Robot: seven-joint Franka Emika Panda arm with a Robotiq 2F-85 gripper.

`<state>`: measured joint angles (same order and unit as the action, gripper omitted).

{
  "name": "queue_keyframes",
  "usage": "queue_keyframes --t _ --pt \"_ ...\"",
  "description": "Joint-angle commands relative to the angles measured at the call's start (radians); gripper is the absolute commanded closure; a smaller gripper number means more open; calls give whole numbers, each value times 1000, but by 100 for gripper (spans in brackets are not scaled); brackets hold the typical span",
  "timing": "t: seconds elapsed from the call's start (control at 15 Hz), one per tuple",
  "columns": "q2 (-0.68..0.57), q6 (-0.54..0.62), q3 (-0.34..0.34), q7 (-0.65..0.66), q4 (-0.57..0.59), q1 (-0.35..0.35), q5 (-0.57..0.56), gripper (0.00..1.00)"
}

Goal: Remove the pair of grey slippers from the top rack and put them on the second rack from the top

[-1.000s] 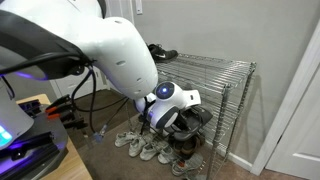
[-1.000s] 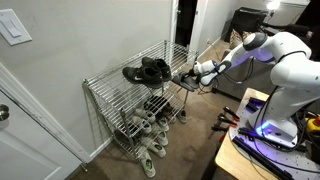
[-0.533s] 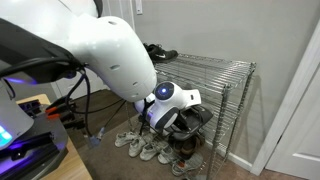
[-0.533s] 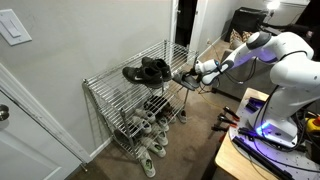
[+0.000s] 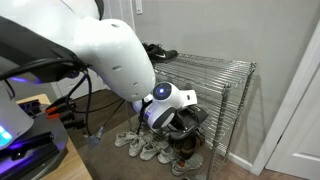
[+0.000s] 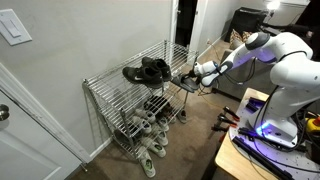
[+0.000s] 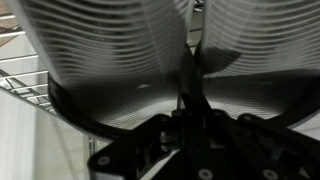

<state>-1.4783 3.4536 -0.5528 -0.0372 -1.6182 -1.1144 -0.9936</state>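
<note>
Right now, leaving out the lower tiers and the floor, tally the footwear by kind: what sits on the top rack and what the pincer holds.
black shoes: 2, on the top rack
grey slippers: 2, in the pincer
Total: 4

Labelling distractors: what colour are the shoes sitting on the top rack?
Black. The shoes on the top rack show best in an exterior view.

top rack [image 6: 106, 82], black shoes [image 6: 148, 70] on it; pale sneakers [image 6: 148, 160] on carpet [image 6: 192, 138]
</note>
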Motion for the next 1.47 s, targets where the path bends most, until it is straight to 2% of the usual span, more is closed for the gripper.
queue_keyframes --t 0.0,0.13,0.4,0.6,0.73,0.87,1.0,1.2,1.4 --pt "1 0 -28 -46 -5 -1 4 96" --pt "1 0 -36 -47 18 13 10 96" --pt "2 0 -13 -31 105 91 55 96" --pt "2 1 43 -17 167 176 122 96" --pt "2 9 103 -12 185 227 174 96" --pt "10 30 129 -96 172 252 277 96" --pt "-54 44 119 -185 237 255 336 96" --pt "13 33 106 -242 153 217 393 96" --pt "10 1 107 -188 143 189 296 96"
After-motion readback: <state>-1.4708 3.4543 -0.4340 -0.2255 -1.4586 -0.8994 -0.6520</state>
